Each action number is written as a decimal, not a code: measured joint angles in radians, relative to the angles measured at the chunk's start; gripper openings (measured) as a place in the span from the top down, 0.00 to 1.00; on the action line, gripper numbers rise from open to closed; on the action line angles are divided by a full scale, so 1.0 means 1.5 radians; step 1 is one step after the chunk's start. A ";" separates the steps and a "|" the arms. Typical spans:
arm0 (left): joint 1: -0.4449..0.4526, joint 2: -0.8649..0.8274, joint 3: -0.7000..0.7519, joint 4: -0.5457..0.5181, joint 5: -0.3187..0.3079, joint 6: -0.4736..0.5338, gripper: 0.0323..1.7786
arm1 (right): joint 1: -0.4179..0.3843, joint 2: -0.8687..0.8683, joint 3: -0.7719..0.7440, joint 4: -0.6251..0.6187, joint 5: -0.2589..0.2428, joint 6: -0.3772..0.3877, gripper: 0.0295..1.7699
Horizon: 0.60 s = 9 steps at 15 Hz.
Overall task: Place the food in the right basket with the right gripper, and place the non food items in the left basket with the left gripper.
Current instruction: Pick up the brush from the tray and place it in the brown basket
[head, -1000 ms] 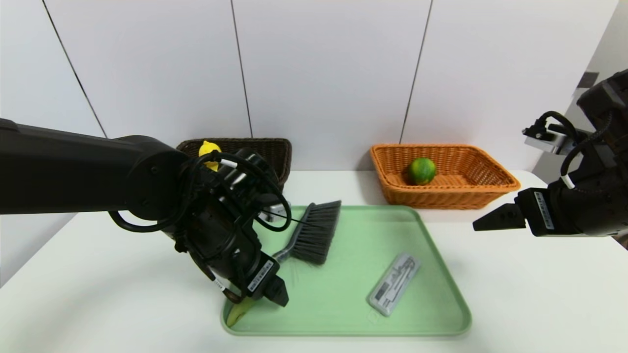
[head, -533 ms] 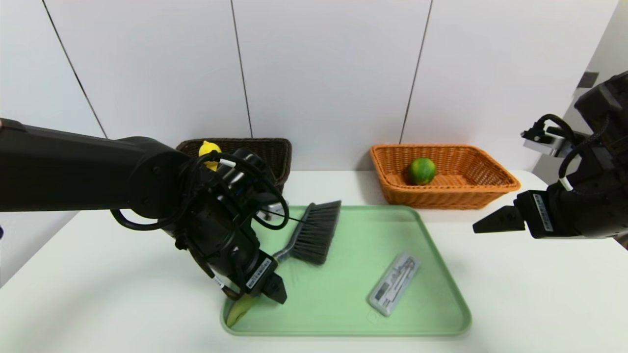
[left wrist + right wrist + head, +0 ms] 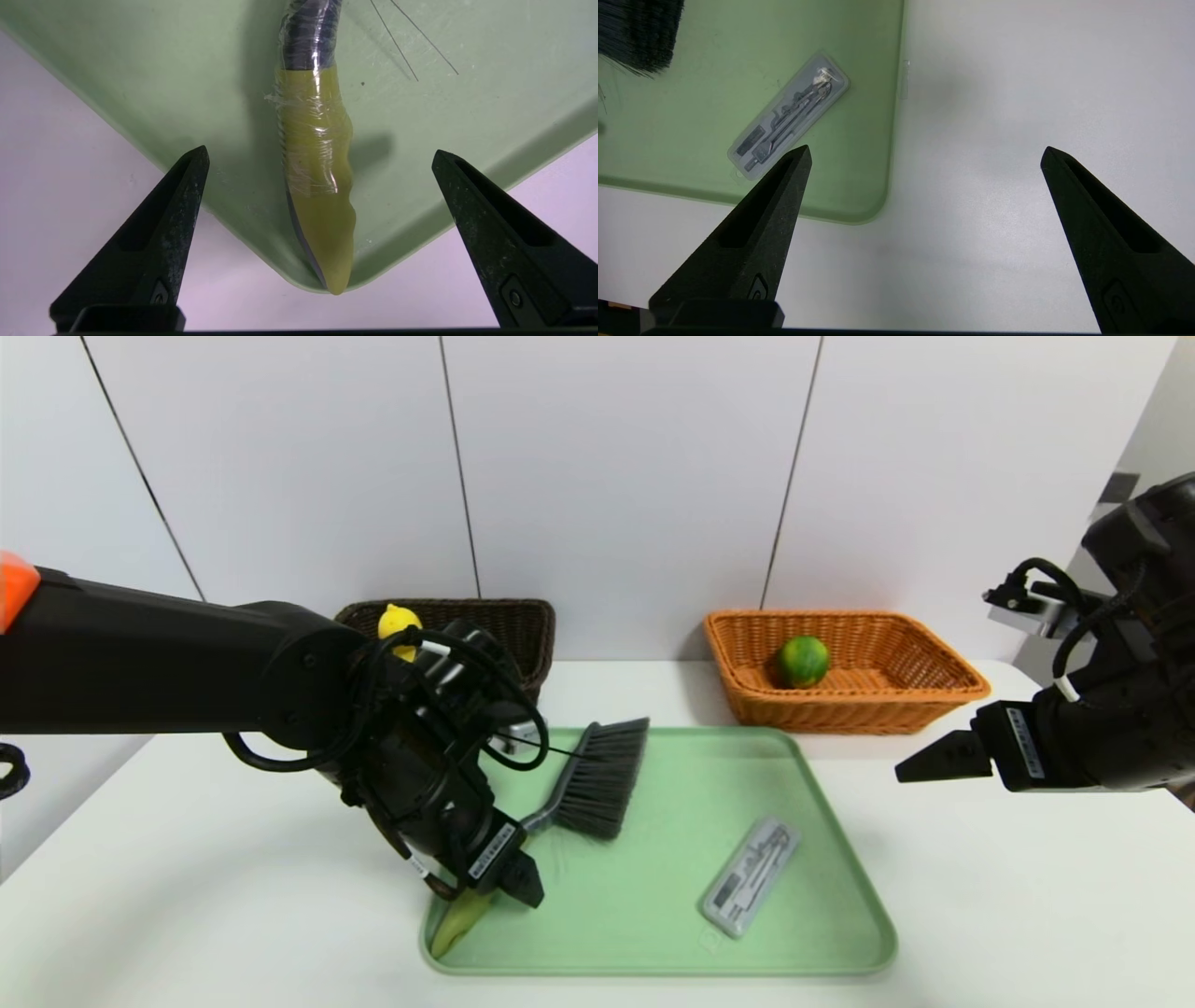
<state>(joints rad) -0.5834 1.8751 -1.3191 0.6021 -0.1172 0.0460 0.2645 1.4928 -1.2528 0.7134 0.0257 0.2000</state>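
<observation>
The jaws of the left gripper (image 3: 317,158) are spread wide with nothing in them, and the green handle of the brush (image 3: 317,186) lies right between them, a bit below the tips. The brush rests on the green tray (image 3: 822,821) on the white bench (image 3: 187,896).

The step looks like picking up the brush. Next the jaws should go down around the handle and squeeze.

Well away from these jaws lies the grey case (image 3: 750,875). The yellow toy (image 3: 398,621) sits in the left basket (image 3: 523,625). The lime (image 3: 801,661) sits in the right basket (image 3: 934,681).

The right gripper (image 3: 924,158) waits off the tray, jaws spread wide and holding nothing.
</observation>
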 joint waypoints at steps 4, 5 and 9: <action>0.020 0.009 0.001 -0.019 -0.003 0.037 0.05 | 0.000 0.004 0.000 0.000 0.000 -0.001 0.04; 0.022 0.012 0.001 -0.019 -0.009 0.039 0.05 | 0.000 0.005 0.001 0.000 0.000 -0.001 0.04; 0.024 0.017 0.003 -0.019 -0.015 0.040 0.05 | 0.000 0.008 0.001 0.000 0.000 -0.001 0.04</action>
<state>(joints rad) -0.5468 1.9006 -1.3153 0.5730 -0.1404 0.1066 0.2651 1.5051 -1.2513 0.7138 0.0260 0.1985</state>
